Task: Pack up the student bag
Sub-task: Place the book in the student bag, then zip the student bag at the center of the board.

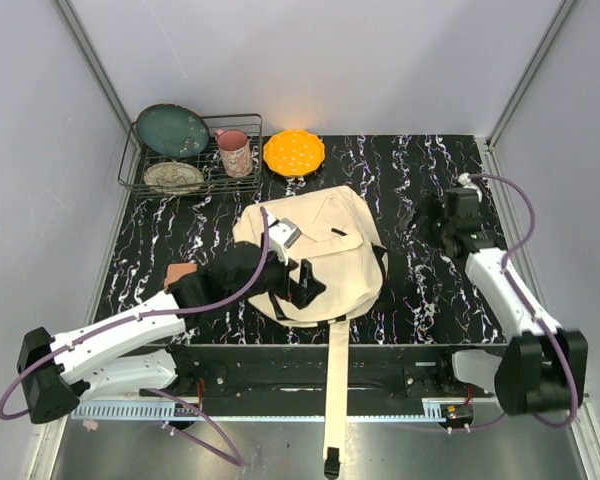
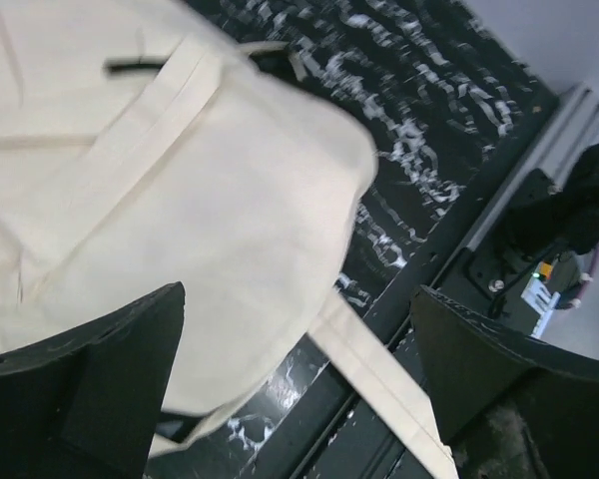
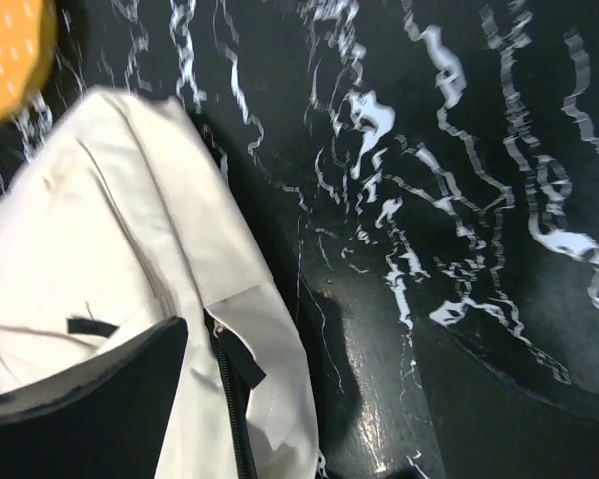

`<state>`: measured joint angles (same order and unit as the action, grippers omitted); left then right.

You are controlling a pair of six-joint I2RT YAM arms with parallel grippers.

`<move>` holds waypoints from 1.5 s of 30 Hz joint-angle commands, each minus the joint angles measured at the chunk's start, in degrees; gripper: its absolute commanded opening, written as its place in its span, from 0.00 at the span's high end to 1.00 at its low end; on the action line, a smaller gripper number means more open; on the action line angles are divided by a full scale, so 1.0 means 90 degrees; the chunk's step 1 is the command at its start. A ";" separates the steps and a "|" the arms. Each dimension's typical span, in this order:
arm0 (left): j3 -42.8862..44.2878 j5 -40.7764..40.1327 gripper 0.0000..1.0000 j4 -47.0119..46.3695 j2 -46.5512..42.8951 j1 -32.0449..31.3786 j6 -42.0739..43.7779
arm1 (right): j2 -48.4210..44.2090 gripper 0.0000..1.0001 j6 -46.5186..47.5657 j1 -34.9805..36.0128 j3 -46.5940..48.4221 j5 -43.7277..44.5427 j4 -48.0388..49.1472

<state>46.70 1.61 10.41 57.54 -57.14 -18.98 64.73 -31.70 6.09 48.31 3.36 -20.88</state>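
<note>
Overhead view of a black tabletop veined with white (image 1: 420, 300). At the far left, a dark wire dish rack (image 1: 130, 170) holds a round teal plate (image 1: 172, 130), with a pink patterned mug (image 1: 234, 152) at its right end. Nearer the front, a small reddish-brown flat object (image 1: 179, 271) lies beside the left arm; what it is cannot be made out.

The left gripper (image 1: 302, 285) hovers over the near edge of the large cream canvas backpack (image 1: 340, 260), its 2 fingers spread wide and holding nothing. The backpack lies flat in the middle of the table, flap side up, and 1 long cream webbing strap (image 1: 336, 390) trails off the front edge. A round orange dish (image 1: 294, 152) sits just behind it.

To the right, the right gripper (image 1: 458, 225) hangs above bare table beside the backpack's right edge, fingers apart and empty.

The bag looks unopened, so opening it seems to be the step in hand. Next, a gripper likely needs to drop and pinch the flap or a zipper pull.
</note>
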 commanded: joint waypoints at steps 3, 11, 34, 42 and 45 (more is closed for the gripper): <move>-0.1193 -0.1330 0.01 -0.0132 -0.0553 0.0021 -0.1522 | 0.1039 0.03 0.0681 -0.0120 0.0277 -0.2539 0.0483; -0.2110 -0.2239 0.01 -0.0053 -0.0923 0.0070 -0.2470 | 0.2161 0.00 0.0398 -0.0120 0.0324 -0.3311 0.1510; -0.3471 -0.1107 0.02 -0.2630 0.0002 0.0822 -0.3243 | 0.5055 0.68 -0.0393 -0.0129 0.1137 -0.5431 0.3824; -0.2836 -0.0414 0.58 -0.3472 0.1243 0.1505 -0.2628 | 0.3338 1.00 -0.0909 -0.0188 -0.0627 -0.3358 0.3932; -0.2348 0.0024 0.72 -0.3433 0.1516 0.2070 -0.2140 | 0.2283 1.00 -0.1377 -0.0188 -0.1381 -0.2612 0.4039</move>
<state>18.46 -6.09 -11.68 68.95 -42.87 -43.94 96.68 -38.00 4.03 43.24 -29.98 14.59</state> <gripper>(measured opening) 0.344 0.020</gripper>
